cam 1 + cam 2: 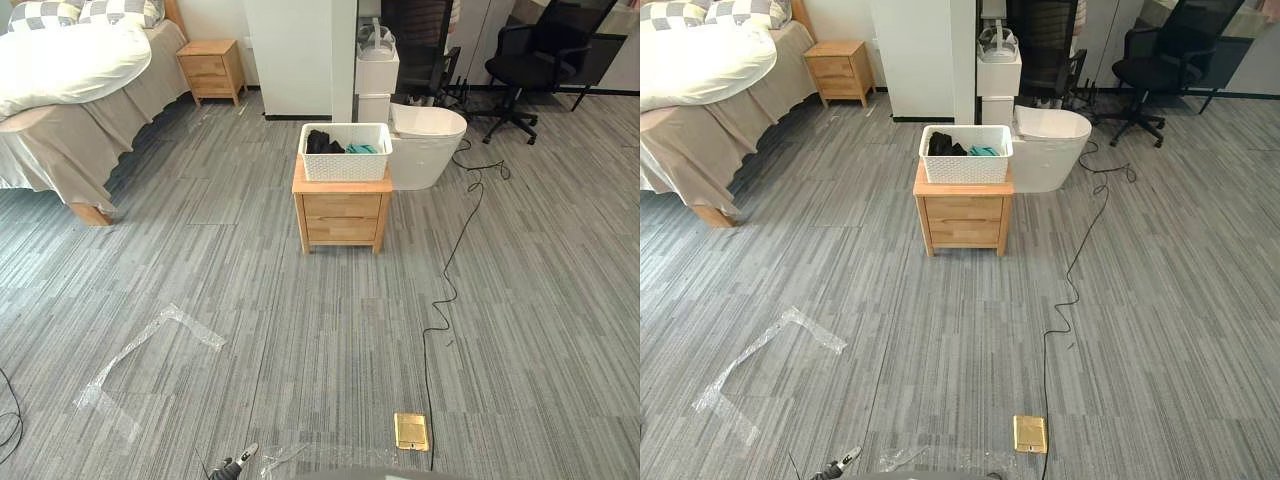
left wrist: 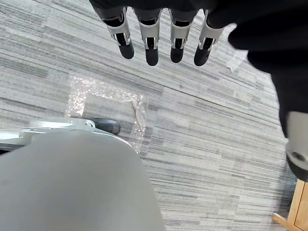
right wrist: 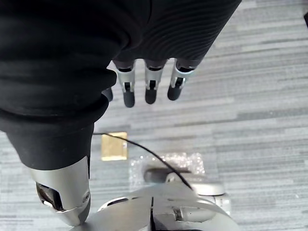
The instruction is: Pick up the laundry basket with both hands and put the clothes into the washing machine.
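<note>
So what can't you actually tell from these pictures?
Clothes: the laundry basket wall hides how many, eye views.
White rounded appliance behind: basket and nightstand cover one side; its opening is unclear.
Office chair: top edge cuts it off.
Bed: left edge cuts it off.

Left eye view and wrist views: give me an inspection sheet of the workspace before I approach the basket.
Surface: grey striped carpet; a wooden nightstand ahead carries the basket.
Job's things: white laundry basket on the nightstand, untouched, with dark and teal clothes inside; white rounded appliance just behind it, possibly the washing machine.
Clutter: clear tape strips and a brass floor plate on the carpet.
Hands: left hand and right hand both have straight fingers, hold nothing, and are over the floor.
Cables: black cable snakes from beside the appliance to the floor plate.
Surroundings: bed, second nightstand, office chair, white partition.
</note>
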### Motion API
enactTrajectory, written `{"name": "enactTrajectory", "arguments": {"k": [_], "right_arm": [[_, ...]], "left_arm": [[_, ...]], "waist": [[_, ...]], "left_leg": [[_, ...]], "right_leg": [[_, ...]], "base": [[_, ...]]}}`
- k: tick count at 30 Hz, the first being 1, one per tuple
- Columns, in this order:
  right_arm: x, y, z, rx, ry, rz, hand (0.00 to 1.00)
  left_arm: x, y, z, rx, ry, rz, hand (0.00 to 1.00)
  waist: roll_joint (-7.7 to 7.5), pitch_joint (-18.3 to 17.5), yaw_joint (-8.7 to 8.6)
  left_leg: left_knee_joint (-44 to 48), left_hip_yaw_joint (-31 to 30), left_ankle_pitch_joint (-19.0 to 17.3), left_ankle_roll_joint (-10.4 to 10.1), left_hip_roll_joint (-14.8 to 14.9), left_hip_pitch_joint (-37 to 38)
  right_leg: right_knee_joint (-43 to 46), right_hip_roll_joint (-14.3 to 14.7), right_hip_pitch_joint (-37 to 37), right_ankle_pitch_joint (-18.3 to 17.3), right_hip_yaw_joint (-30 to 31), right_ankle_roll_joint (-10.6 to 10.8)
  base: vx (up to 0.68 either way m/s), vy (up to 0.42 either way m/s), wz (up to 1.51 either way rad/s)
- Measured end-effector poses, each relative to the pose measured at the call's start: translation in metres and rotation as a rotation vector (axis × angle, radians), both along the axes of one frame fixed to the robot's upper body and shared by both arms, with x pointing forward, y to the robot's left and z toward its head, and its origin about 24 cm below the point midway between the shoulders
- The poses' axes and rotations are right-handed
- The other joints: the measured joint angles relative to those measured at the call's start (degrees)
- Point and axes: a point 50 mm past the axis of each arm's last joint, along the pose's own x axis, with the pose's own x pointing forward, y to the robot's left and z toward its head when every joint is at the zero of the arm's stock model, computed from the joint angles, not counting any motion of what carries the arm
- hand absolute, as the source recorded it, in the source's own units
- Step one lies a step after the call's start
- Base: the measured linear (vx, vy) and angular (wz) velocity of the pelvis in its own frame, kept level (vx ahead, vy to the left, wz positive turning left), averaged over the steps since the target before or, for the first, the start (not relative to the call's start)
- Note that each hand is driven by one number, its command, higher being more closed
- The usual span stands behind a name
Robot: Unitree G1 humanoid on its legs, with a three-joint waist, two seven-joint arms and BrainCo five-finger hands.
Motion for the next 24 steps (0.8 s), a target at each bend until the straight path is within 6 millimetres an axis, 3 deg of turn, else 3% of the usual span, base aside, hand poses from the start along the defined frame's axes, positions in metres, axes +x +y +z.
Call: {"name": "enactTrajectory", "arguments": {"k": [24], "right_arm": [[0.0034,0.0014,0.0001,0.017,-0.017,0.008,0.00]], "left_arm": [[0.0030,-0.0007,0.0002,-0.001,-0.012,-0.001,0.00]], "waist": [[-0.60,1.01,0.10]], "left_leg": [[-0.66,0.47,-0.08,-0.05,0.08,1.06]], "right_leg": [[-0.28,0.11,0.55,0.51,0.01,-0.79]], "base": [[-0.04,0.002,-0.01]]}}
